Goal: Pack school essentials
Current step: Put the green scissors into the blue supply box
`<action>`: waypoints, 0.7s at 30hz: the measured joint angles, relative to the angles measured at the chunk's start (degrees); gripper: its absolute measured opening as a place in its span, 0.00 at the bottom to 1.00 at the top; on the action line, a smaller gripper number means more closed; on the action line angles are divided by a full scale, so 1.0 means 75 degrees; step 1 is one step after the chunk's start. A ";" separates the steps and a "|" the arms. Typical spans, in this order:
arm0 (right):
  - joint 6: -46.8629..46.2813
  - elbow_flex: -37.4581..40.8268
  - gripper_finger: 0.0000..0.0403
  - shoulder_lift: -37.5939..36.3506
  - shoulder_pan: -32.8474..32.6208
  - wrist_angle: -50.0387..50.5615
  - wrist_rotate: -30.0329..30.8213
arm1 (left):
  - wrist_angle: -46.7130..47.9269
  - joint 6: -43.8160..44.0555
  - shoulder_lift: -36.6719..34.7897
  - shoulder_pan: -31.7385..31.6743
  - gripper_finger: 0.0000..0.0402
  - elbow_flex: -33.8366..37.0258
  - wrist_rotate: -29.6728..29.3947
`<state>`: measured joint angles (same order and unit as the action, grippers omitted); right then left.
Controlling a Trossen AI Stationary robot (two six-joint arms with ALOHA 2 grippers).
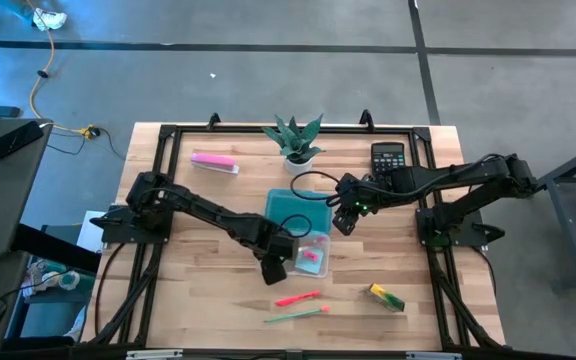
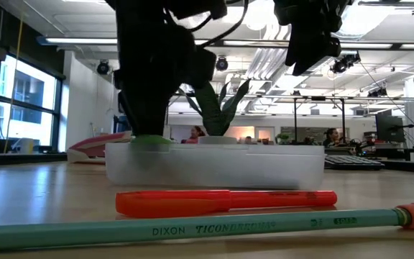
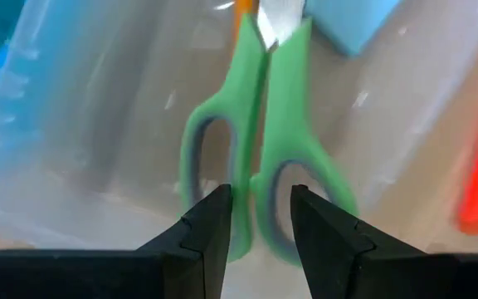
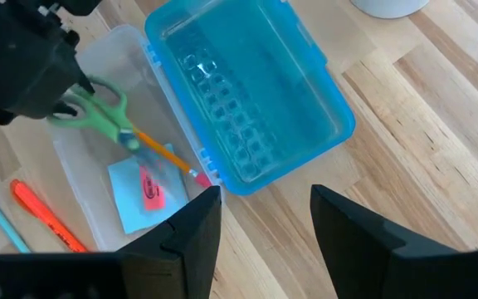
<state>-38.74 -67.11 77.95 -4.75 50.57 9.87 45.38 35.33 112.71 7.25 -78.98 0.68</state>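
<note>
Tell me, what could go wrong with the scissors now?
The left claw has a finger at each handle loop of the green scissors, low in the clear box. Lifting away might hook a loop and drag them back out. The orange pencil lies against the scissors, so it could get knocked. The right claw hangs well up, just right of the blue lid.

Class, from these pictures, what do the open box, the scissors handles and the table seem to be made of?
Box: clear plastic, slightly frosted; its contents show through, and its lid is see-through blue. Scissors handles: smooth green plastic with grey inner loops, possibly softer lining. Table: pale wood, visible plank seams and grain.
</note>
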 joint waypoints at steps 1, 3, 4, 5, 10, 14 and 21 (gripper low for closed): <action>-0.0008 0.0000 0.44 0.0000 0.0000 0.0000 0.0002 | -0.0027 0.0027 0.0013 -0.0004 0.29 -0.0002 -0.0009; -0.0016 0.0000 0.44 0.0000 0.0000 0.0009 0.0000 | -0.0020 0.0082 0.0035 -0.0015 0.29 -0.0015 -0.0038; -0.0026 0.0000 0.44 0.0000 0.0000 0.0005 0.0013 | 0.0024 0.0094 0.0063 -0.0015 0.29 -0.0012 -0.0073; -0.0029 0.0000 0.44 0.0000 0.0000 0.0009 0.0033 | 0.0007 0.0096 0.0108 -0.0015 0.29 -0.0012 -0.0109; -0.0032 0.0003 0.44 0.0000 0.0000 0.0018 0.0075 | -0.0062 0.0123 0.0136 -0.0015 0.29 -0.0012 -0.0180; -0.0032 0.0001 0.44 -0.0001 0.0000 0.0010 0.0073 | 0.0039 0.0064 0.0051 -0.0015 0.29 -0.0106 -0.0180; -0.0101 0.0002 0.44 0.0000 -0.0124 -0.0104 0.0049 | 0.0331 -0.0028 -0.0331 -0.0013 0.29 -0.0496 -0.0180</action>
<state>-39.50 -67.10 77.95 -5.69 49.78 10.24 47.86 35.12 110.23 7.15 -82.70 -0.67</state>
